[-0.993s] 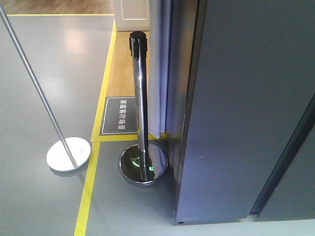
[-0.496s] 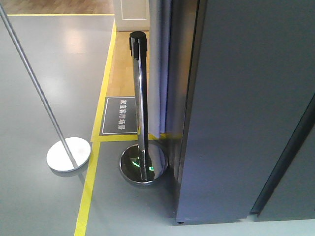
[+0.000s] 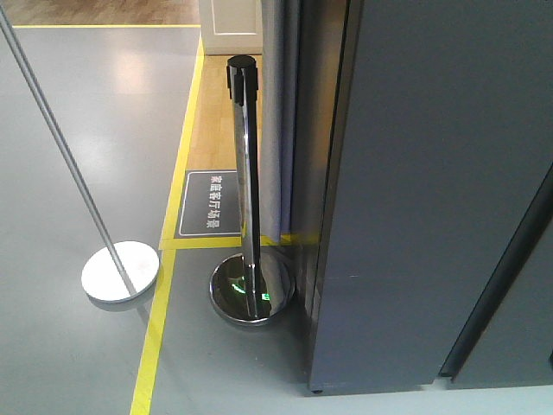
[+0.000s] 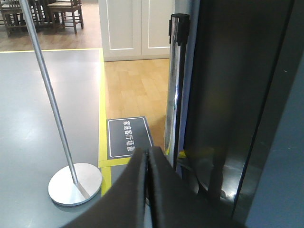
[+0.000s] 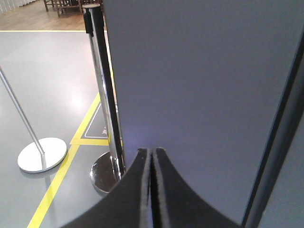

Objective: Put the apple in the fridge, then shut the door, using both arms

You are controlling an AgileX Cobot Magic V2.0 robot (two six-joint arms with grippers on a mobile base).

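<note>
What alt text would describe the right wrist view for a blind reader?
The right gripper, its fingers pressed together and holding nothing, faces the flat dark grey fridge. To the left, a chrome stanchion post stands on grey floor with yellow tape lines.

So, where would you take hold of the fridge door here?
The door has a flat face with no handle showing. The best hold is probably its long edge at the dark gap beside the neighbouring panel, coming from the front with jaws open.
</note>
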